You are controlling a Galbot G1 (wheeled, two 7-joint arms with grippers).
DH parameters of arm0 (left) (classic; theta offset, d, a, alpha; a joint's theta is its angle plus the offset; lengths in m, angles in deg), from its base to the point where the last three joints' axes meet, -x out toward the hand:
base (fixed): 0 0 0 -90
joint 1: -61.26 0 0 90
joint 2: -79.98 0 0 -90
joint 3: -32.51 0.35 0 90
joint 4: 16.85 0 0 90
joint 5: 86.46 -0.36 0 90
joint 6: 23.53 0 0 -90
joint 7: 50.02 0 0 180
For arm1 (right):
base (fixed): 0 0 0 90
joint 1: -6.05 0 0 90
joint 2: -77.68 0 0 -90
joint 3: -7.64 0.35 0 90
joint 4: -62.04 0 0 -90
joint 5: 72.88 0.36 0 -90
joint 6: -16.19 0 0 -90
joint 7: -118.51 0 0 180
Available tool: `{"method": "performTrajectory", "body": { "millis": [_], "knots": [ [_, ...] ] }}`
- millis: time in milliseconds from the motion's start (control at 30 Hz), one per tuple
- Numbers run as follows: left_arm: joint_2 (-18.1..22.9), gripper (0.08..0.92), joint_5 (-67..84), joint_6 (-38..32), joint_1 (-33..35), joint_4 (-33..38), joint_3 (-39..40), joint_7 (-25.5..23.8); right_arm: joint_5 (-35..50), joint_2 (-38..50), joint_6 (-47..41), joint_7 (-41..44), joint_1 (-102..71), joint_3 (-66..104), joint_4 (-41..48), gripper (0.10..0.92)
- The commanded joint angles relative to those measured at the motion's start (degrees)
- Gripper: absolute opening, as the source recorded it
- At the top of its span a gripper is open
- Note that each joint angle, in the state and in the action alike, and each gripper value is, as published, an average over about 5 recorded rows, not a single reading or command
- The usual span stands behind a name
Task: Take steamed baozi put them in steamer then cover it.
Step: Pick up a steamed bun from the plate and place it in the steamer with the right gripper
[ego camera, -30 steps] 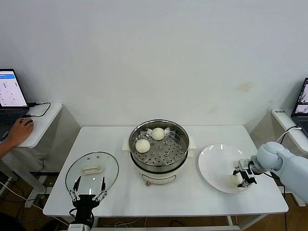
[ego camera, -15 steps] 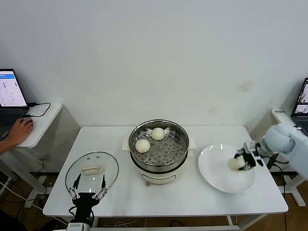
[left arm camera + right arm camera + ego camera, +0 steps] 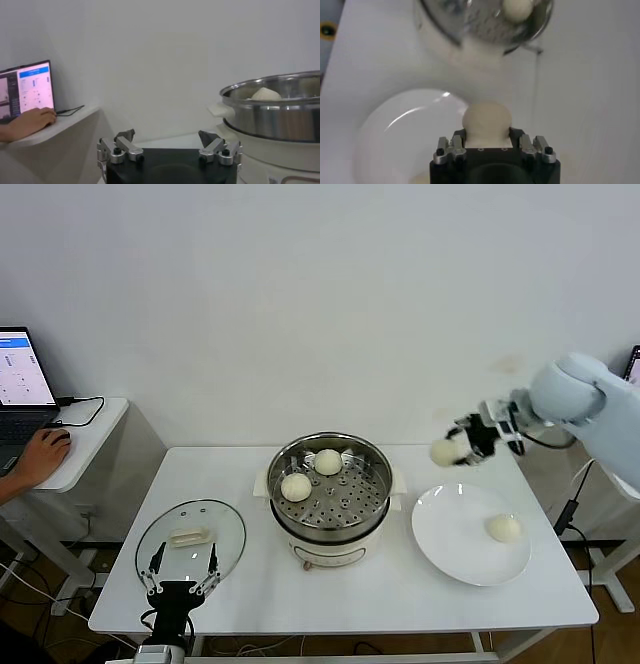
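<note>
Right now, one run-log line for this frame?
right end effector: shut on baozi, airborne between plate and steamer | steamer: two baozi | plate: one | left end effector: open, idle

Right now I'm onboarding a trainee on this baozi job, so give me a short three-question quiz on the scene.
1. How many baozi lie in the steamer?
2. True or false: the cover sits on the steamer.
3. What does the right gripper hold? A) the cover B) a baozi C) nothing

Key:
1. Two: one and another on the perforated tray.
2. False. It lies on the table to the robot's left of the steamer, just ahead of the open left gripper.
3. B. The held baozi is in the air between plate and steamer; one more baozi waits on the plate.
</note>
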Motion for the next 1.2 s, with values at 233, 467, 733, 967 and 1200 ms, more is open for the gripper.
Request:
{"method": "performTrajectory", "body": {
  "millis": [233,467,733,967,1200],
  "knots": [
    [-0.1,0.823,0.3,-0.1,0.4,0.0,-1.4,0.0,3.5,-23.5,13.7,-5.3,7.5,-16.3,3.2,0.551],
    [0.1,0.823,0.5,-0.1,0.2,0.7,-1.9,0.2,-3.8,-28.9,25.0,-4.9,3.2,-17.9,8.8,0.551],
    [0.7,0.823,0.5,-0.6,0.4,0.5,-2.2,0.4,-13.6,-30.2,33.7,-5.5,1.4,-18.6,9.8,0.557],
    [1.2,0.823,0.3,-0.9,0.4,0.6,-2.1,0.5,-21.5,-30.1,39.8,-7.0,-0.3,-17.8,9.6,0.560],
    [1.6,0.823,0.1,-1.2,0.9,0.6,-2.1,0.5,-25.3,-28.8,42.8,-7.6,-1.5,-17.4,9.0,0.567]
  ]
}}
